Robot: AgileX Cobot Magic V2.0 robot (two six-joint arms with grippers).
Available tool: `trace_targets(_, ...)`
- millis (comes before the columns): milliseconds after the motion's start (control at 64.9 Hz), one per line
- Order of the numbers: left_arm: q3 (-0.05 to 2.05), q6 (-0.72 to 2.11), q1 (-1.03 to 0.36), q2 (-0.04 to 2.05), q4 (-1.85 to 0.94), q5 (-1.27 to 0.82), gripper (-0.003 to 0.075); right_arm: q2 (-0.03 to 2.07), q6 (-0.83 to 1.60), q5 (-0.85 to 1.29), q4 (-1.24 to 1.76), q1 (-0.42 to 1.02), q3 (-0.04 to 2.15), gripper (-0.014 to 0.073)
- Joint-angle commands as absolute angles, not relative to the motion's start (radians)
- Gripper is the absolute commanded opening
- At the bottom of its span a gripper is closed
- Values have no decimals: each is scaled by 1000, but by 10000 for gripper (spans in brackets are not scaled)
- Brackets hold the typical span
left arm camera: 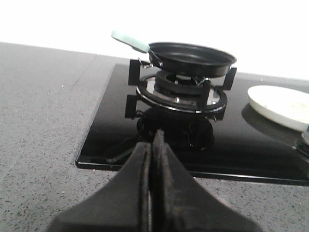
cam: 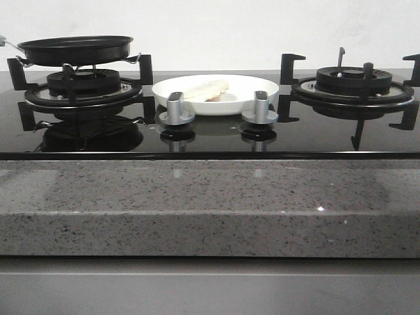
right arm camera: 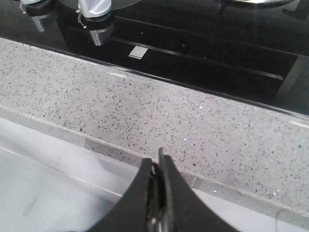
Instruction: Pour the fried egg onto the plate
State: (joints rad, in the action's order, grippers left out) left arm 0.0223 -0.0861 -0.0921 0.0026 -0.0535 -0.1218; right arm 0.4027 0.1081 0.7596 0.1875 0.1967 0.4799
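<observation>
Spanning the middle of the front view, the table [cam: 210, 203] is a speckled grey stone slab that carries one black glass stove [cam: 210, 134]. Largest on the glass are two burners, the left burner [cam: 82, 88] at the left of the frame and the right burner [cam: 354, 85] at the right. One black pan [cam: 77, 49] sits on the left burner at the upper left; it looks stiff and moderately heavy, and its pale green handle [left arm camera: 130, 41], seen in the left wrist view, would be the sensible place to take hold. One white plate [cam: 246, 92] rests on the glass at centre frame, between the burners; glossy and probably slippery, likely breakable, it is best left where it lies.

On the plate lies one fried egg [cam: 209, 90], pale, apparently folded, with an orange patch showing. It looks thin, soft and light, likely to slide on a tilted surface, so it should be moved by tipping the plate, not by pinching. The pour appears done.

Two silver knobs [cam: 176, 108] stand just in front of the plate.

One left pincer [left arm camera: 153, 145] and one right pincer [right arm camera: 159, 166] each show fingers pressed together, clenched on nothing.
</observation>
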Motion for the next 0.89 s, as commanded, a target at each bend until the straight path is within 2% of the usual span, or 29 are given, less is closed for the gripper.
trace_targets(0,19,-97,-85,-28,-64,12,-19,406,117,689,184,196,506,-68)
trace_targets(92,-13,-97,-82,-24,-64,68,-19,406,117,690,184,196,506,-68)
trace_targets(878,-10,-97,-82,-23,-64,49,-19,406,117,690,184,196,506,-68)
